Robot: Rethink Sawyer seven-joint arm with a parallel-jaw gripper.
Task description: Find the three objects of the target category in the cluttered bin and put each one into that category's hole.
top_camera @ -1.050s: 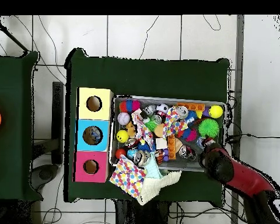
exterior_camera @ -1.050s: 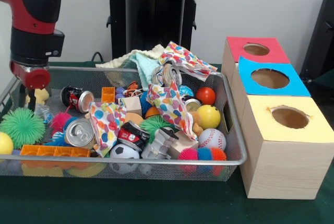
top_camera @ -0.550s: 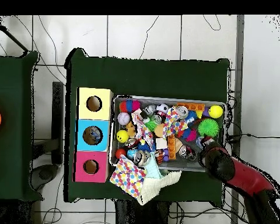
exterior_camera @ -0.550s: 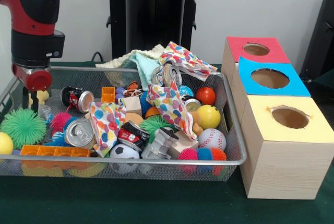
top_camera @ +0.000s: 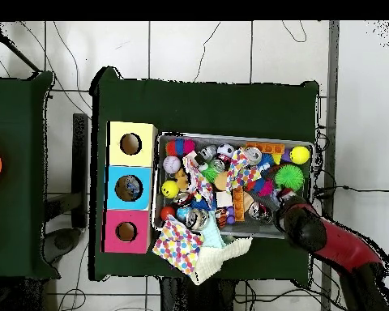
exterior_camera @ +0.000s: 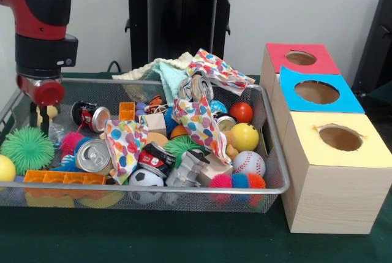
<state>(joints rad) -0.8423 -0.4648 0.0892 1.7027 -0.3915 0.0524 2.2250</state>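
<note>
Bin [exterior_camera: 269, 146] cluttered; arm [exterior_camera: 40, 36] vertical over left end (front view)

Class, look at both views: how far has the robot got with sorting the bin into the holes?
Some sorting looks done: objects show inside the blue hole, none at the red or yellow hole. In hand: the end effector hangs over the wire bin's left end near the green spiky ball, carrying nothing visible. How many placements are left is unclear.

Wire-mesh metal bin [exterior_camera: 184, 197], wood-grain boxes [exterior_camera: 324, 205]
</note>
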